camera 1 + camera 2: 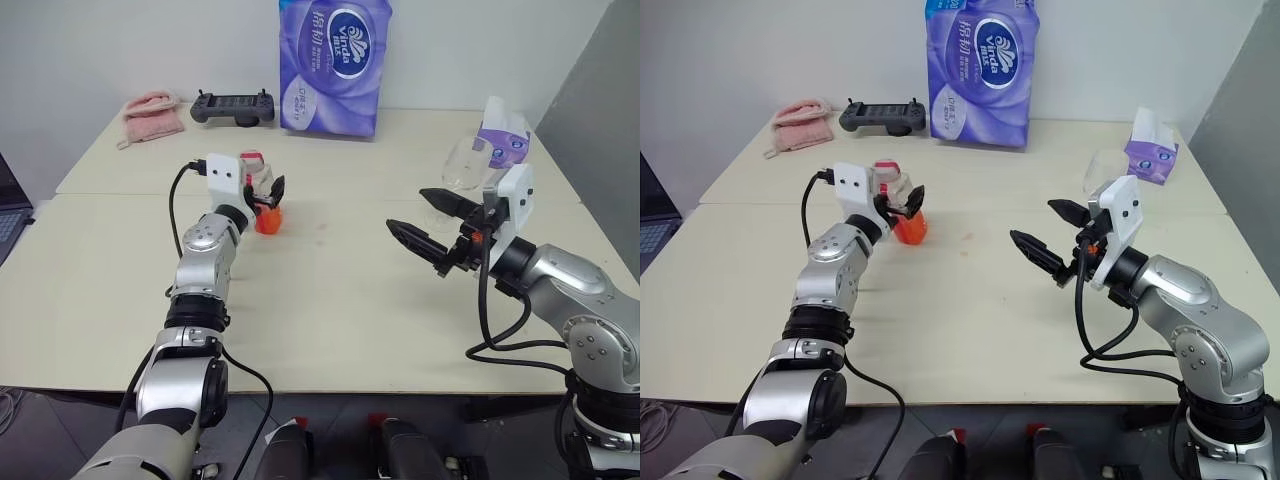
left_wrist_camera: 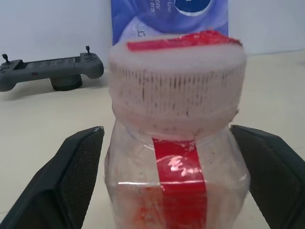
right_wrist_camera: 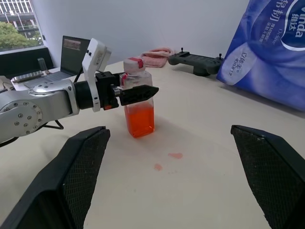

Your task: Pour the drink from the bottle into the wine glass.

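Left jaws spread either side of capped bottle (image 3: 138,98), not yet gripping; right jaws wide open, empty. Drink (image 3: 139,119) unpoured, wine glass (image 1: 466,170) empty on table (image 1: 340,300).

A: Far edge of the table (image 1: 330,330)?
B: Pink towel (image 1: 153,113) far left; black game controller (image 1: 234,106) beside it; purple tissue pack (image 1: 335,65) upright, centre.
A: Right side?
B: Tissue box (image 1: 1152,155), far right. Laptop (image 3: 71,57), off the table's left.
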Robot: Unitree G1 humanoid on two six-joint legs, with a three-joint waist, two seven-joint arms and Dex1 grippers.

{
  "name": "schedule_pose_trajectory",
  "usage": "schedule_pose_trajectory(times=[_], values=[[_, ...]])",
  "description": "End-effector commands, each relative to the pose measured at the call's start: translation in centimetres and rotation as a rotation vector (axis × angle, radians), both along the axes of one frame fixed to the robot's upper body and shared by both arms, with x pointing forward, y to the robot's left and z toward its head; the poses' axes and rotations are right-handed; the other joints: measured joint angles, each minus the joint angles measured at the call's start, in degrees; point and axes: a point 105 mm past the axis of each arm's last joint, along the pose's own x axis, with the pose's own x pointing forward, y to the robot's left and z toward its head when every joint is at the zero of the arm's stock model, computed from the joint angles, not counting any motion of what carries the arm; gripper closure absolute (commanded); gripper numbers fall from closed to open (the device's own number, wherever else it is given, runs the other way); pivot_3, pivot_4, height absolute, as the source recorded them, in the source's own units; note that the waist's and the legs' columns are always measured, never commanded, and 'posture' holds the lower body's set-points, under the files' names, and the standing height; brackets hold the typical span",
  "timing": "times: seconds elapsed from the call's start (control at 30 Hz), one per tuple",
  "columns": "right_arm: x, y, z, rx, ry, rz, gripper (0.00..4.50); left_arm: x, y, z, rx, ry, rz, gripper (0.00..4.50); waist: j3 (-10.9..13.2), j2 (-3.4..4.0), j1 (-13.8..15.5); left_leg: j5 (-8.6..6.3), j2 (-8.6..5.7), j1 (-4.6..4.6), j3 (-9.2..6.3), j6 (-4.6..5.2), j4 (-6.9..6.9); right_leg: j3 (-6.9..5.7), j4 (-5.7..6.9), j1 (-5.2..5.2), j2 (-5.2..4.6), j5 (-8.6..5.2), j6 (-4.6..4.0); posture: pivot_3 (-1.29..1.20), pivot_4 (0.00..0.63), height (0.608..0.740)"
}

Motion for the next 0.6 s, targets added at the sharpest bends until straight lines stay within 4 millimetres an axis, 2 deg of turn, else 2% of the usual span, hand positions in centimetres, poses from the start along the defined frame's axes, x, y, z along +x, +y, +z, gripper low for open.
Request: schedule_pose_trajectory(times=[0.03, 0.17, 0.23, 0.47, 0.6], values=[[-0.6, 0.1, 1.4, 0.009, -0.068, 0.008, 0.00, 0.0, 0.1, 2.2, 0.003, -0.069, -0.007, 0.93, 0.00, 0.00, 0.00, 0.00, 0.00, 0.00, 0.00, 0.00, 0.00, 0.00, 0.00, 0.00, 0.00, 0.00, 0.00, 0.00, 0.150, 0.740], [-0.6, 0.1, 1.3, 0.008, -0.067, 0.003, 0.00, -0.1, 0.1, 2.2, -0.002, -0.073, -0.008, 2.24, 0.00, 0.00, 0.00, 0.00, 0.00, 0.00, 0.00, 0.00, 0.00, 0.01, 0.00, 0.00, 0.00, 0.00, 0.00, 0.00, 0.150, 0.740], [-0.6, 0.1, 1.2, 0.008, -0.066, 0.002, 0.00, -0.1, 0.1, 2.2, -0.003, -0.075, -0.007, 2.72, 0.00, 0.00, 0.00, 0.00, 0.00, 0.00, 0.00, 0.00, 0.00, 0.01, 0.00, 0.00, 0.00, 0.00, 0.00, 0.00, 0.150, 0.740], [-0.4, 0.2, 1.1, -0.002, -0.064, -0.001, 0.00, -0.2, 0.0, 2.8, -0.005, -0.087, -0.008, 2.74, 0.00, 0.00, 0.00, 0.00, 0.00, 0.00, 0.00, 0.00, 0.00, 0.01, 0.00, -0.01, 0.00, 0.00, 0.00, 0.00, 0.150, 0.740], [0.3, 0.2, 1.3, -0.037, -0.075, -0.029, 0.00, -0.5, -1.7, 3.9, 0.020, -0.091, -0.104, 2.74, 0.00, 0.00, -0.03, 0.00, 0.00, -0.03, 0.00, 0.00, 0.00, 0.00, 0.01, -0.03, 0.00, 0.00, 0.00, 0.00, 0.150, 0.740]])
